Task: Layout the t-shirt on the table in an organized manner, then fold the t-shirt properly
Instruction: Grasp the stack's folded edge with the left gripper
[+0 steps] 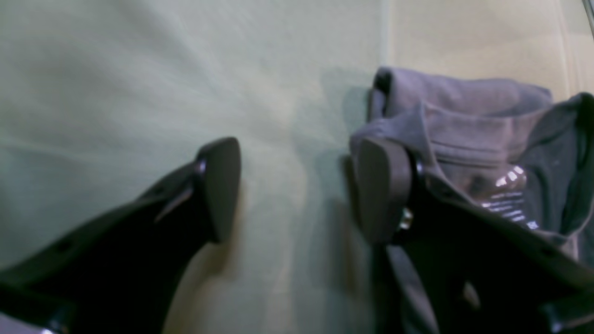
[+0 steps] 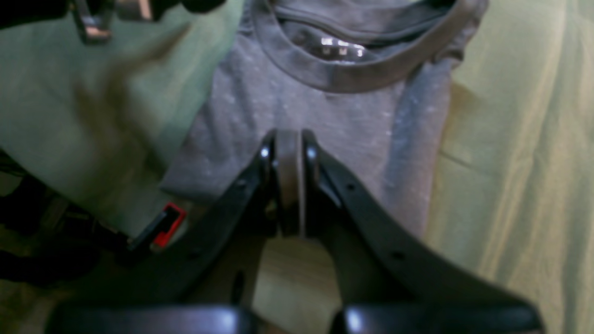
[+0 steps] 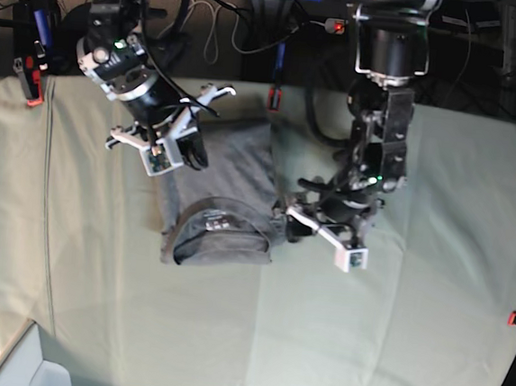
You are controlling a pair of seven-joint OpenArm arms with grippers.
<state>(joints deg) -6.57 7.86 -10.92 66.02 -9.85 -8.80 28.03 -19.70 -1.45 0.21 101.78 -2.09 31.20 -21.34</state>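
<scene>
The dark grey t-shirt [image 3: 226,195] lies folded narrow on the green worktop [image 3: 390,331], collar toward the near side, with the left end effector [image 1: 297,190] spread wide beside its collar and the right end effector [image 2: 288,153] pressed together above the shirt, holding nothing.

My left hand [image 1: 297,190] is spread wide, its two dark fingers [image 1: 222,185] well apart and angled downward, nothing between them. In the base view that arm reaches down from its mount, wrist bent low, hand [image 3: 296,219] pointing sideways. My right hand [image 2: 288,181] is pinched fully together, pads pressed flat against each other, its arm slanting inward from the far corner [image 3: 185,146].
</scene>
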